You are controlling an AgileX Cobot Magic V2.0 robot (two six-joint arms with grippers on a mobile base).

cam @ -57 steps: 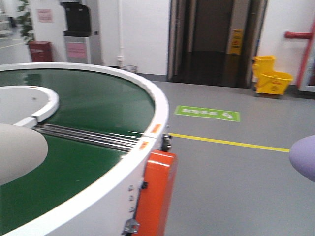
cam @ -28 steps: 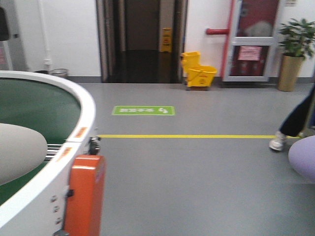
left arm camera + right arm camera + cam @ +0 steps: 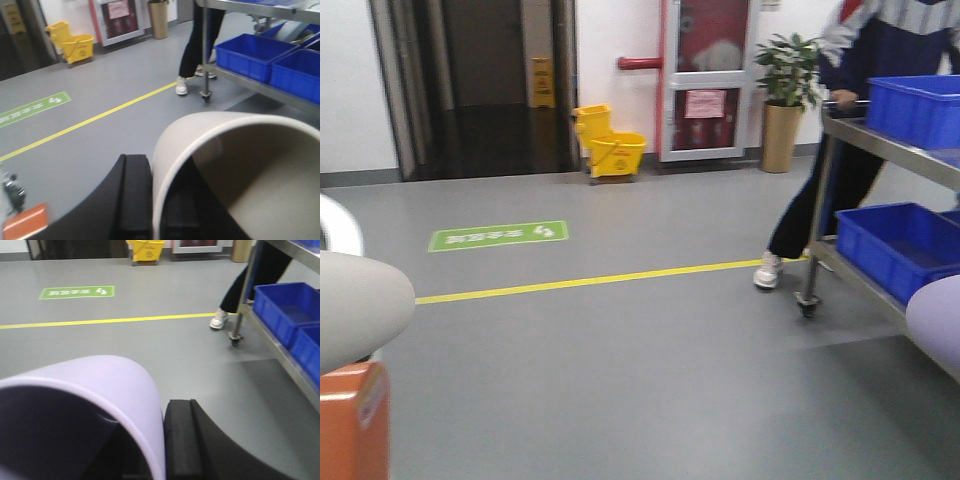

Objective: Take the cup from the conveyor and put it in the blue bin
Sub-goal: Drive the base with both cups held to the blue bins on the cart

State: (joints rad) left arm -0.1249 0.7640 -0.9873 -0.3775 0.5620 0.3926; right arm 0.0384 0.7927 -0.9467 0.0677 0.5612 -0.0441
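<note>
Left jaws tight on beige cup (image 3: 240, 165), right jaws on lilac cup (image 3: 90, 385); person (image 3: 820, 190), steel cart (image 3: 890, 150) ahead right.

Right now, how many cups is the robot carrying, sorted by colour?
Beige cup, in the left gripper: 1
Lilac cup, in the right gripper: 1
Total: 2
</note>
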